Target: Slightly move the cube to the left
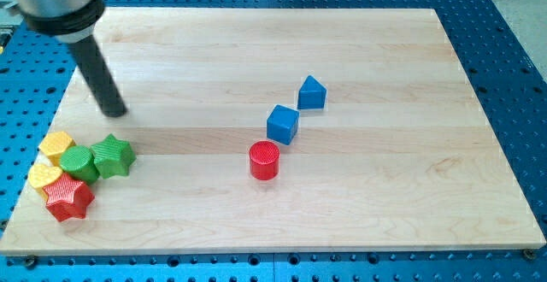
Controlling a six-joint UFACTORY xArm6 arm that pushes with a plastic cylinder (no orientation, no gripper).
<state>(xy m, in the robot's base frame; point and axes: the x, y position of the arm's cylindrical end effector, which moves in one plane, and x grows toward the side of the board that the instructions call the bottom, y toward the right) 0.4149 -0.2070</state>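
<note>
A blue cube (282,124) sits near the middle of the wooden board (385,196). A red cylinder (265,160) stands just below and left of it, close to touching. A blue triangular block (312,92) sits just above and right of the cube. My tip (114,111) rests on the board at the view's left, far left of the cube, with the rod slanting up to the top left corner.
A cluster of blocks lies at the lower left, just below my tip: a green star (113,156), a green cylinder (79,162), a yellow hexagon (57,146), a yellow heart (45,178) and a red star (69,198).
</note>
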